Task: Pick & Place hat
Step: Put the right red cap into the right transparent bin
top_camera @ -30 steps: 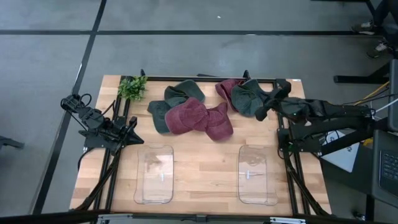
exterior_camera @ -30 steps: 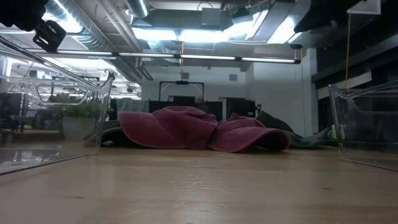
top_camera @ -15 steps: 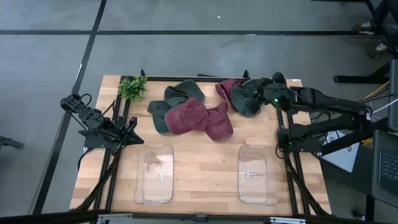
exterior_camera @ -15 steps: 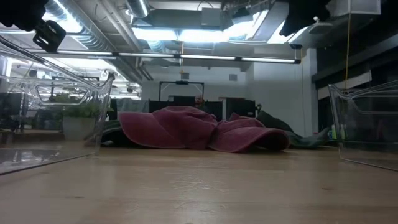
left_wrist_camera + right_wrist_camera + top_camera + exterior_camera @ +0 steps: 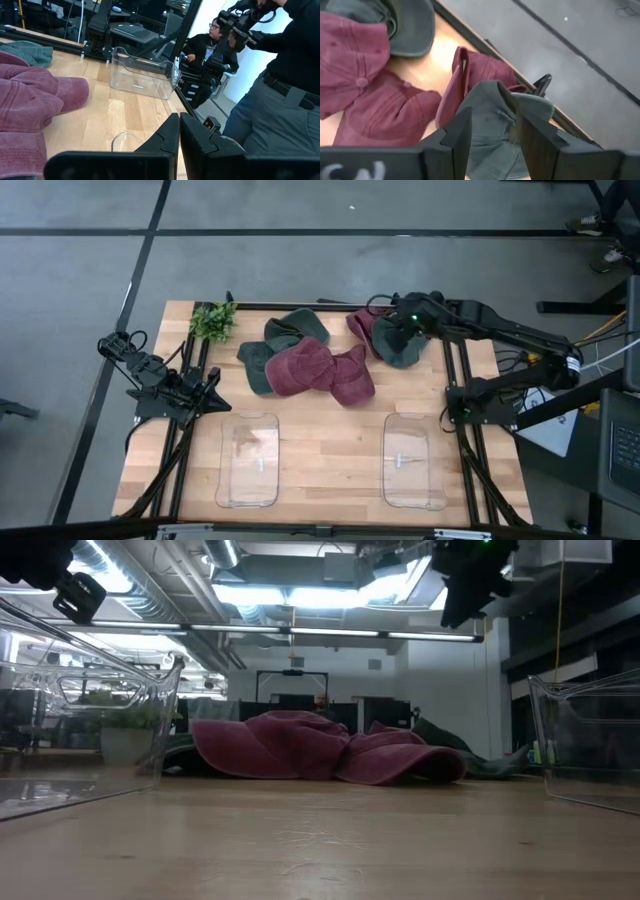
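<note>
Several caps lie bunched along the upper half of the table (image 5: pixel 330 455) in the high view. My target is the grey-green hat (image 5: pixel 398 340) at upper right, overlapping a maroon hat (image 5: pixel 366 322) beside it.

1. Position. My right gripper (image 5: pixel 404 321) hangs over the grey-green hat, above the cloth and not touching it. In the right wrist view the same hat (image 5: pixel 492 120) sits centred between my fingers (image 5: pixel 457 132).
2. Finger state. The right fingers stand apart, nothing between them. My left gripper (image 5: pixel 207 391) waits at the left edge of the high view; in its wrist view the fingers (image 5: pixel 167 137) are pressed together on nothing.
3. Handling. I judge the hat light, soft and limp: it should fold under the pinch and drape when lifted. The brim is probably the stiffest part.
4. Hold point. A raised fold of the crown or the brim edge looks best. A pinch near the overlap risks catching the maroon hat as well.
5. Destination. Two clear bins (image 5: pixel 414 460) stand in the lower half; which one is meant I cannot tell.
</note>
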You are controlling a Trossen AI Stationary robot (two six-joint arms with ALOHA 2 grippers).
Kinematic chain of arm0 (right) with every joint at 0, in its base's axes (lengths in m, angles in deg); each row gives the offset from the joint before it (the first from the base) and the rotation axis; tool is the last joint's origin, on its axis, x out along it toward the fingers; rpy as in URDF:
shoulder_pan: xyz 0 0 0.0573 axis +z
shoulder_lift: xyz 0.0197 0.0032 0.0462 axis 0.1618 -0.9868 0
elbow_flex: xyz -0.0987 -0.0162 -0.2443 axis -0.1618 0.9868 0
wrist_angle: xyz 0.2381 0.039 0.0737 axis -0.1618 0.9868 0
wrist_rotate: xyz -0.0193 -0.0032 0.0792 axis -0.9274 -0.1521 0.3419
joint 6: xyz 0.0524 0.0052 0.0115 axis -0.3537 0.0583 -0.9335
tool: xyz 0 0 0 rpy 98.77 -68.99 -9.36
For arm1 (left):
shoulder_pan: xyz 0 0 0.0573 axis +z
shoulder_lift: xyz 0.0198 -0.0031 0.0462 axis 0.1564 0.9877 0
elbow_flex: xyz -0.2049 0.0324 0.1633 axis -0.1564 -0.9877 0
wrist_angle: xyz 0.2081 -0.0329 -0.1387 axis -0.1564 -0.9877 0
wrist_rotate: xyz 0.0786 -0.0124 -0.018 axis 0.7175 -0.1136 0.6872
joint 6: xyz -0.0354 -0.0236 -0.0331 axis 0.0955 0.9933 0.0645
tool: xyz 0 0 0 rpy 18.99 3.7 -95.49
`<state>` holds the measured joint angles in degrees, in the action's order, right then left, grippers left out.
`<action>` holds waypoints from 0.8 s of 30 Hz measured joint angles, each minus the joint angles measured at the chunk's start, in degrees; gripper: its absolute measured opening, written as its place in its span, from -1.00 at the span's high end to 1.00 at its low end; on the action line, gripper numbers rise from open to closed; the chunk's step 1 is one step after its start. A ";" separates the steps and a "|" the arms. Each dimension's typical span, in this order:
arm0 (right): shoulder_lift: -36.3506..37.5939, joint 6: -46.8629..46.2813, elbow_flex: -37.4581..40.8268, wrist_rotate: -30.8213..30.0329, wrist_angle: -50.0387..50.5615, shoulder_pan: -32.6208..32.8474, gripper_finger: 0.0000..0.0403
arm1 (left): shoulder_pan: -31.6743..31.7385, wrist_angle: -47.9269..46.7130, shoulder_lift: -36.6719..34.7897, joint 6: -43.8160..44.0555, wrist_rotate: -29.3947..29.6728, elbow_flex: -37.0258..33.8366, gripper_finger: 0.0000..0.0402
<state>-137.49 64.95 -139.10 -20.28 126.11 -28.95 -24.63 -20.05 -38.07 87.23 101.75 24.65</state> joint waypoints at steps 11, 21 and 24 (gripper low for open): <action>-3.93 -0.21 0.00 7.87 2.21 -4.37 0.25 | -0.02 0.00 0.00 0.00 0.00 0.02 0.94; -7.73 1.77 0.00 14.66 2.25 -6.86 0.25 | -0.01 -0.01 0.00 0.00 0.00 0.02 0.96; -9.12 2.71 0.00 15.65 1.94 -7.15 0.25 | -0.02 -0.02 0.00 0.02 0.00 0.02 0.95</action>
<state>-146.61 67.66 -139.10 -4.63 128.05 -36.10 -24.65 -20.07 -38.07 87.25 101.75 24.67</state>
